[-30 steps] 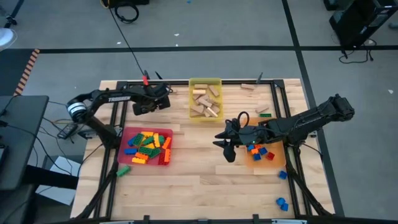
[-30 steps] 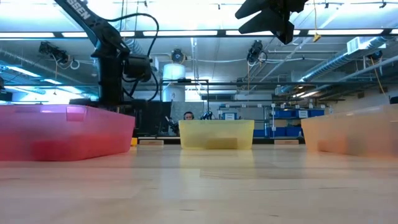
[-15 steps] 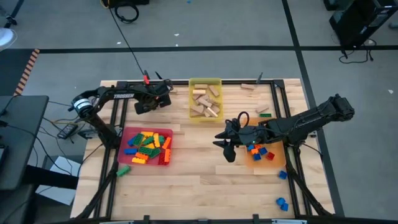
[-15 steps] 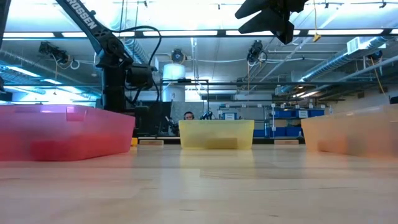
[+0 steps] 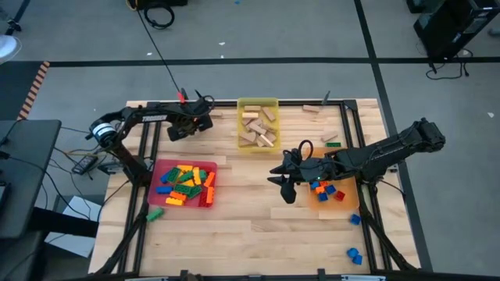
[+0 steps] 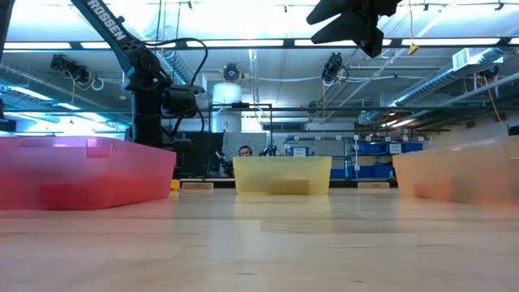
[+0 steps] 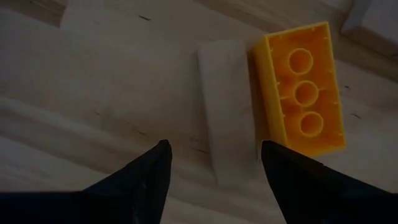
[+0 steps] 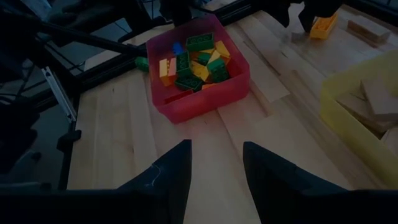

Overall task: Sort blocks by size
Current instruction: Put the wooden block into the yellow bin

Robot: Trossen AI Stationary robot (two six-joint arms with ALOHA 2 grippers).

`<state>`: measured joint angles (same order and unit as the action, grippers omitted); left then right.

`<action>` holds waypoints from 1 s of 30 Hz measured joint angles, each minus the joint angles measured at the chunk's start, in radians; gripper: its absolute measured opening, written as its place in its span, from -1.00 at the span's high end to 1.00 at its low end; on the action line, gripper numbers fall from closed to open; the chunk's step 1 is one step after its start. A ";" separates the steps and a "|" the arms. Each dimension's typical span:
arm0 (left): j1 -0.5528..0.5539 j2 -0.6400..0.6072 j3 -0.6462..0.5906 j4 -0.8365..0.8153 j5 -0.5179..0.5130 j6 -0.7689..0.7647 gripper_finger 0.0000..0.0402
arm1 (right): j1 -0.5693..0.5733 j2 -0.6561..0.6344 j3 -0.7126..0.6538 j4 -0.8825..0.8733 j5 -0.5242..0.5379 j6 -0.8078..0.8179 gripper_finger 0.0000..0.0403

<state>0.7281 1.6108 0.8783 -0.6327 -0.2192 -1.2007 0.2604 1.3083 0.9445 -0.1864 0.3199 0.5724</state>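
My left gripper (image 7: 214,163) hangs open over the far left of the table (image 5: 258,226), fingers pointing down. Below it a tan wooden block (image 7: 227,118) and a yellow three-stud brick (image 7: 305,90) lie flat side by side on the wood; the fingers touch neither. In the high view this gripper (image 5: 186,126) stands left of the yellow tray (image 5: 258,103). My right gripper (image 5: 281,186) hovers open over mid-table with nothing between its fingers (image 8: 214,163). The red tray (image 5: 211,165) holds several coloured bricks, the yellow tray holds wooden blocks (image 5: 258,129).
An orange tray (image 5: 348,201) with blue and red bricks lies under my right arm. Loose pieces: a green brick (image 5: 154,213), blue bricks (image 5: 354,254), a wooden block (image 5: 312,109) at the far edge. A black frame rail (image 5: 144,152) runs along the table's left side.
My left gripper has moved a little toward the table's far edge and sunk slightly, still open. My right arm has kept still.
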 joint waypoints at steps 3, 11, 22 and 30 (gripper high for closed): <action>0.001 0.017 0.000 0.003 0.007 0.000 -0.25 | 0.000 0.000 0.000 0.000 0.000 0.000 0.21; -0.003 0.087 0.007 0.009 0.045 0.000 -0.07 | 0.000 0.000 0.000 0.000 0.000 0.000 0.21; 0.000 0.089 0.005 0.029 0.031 0.062 0.11 | 0.000 0.000 0.000 0.000 0.006 0.000 0.21; 0.001 0.096 0.058 -0.021 0.053 0.107 0.26 | 0.000 0.000 0.000 -0.002 0.011 0.000 0.21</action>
<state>0.7292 1.7065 0.9368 -0.6537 -0.1665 -1.0934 0.2604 1.3083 0.9443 -0.1879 0.3312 0.5727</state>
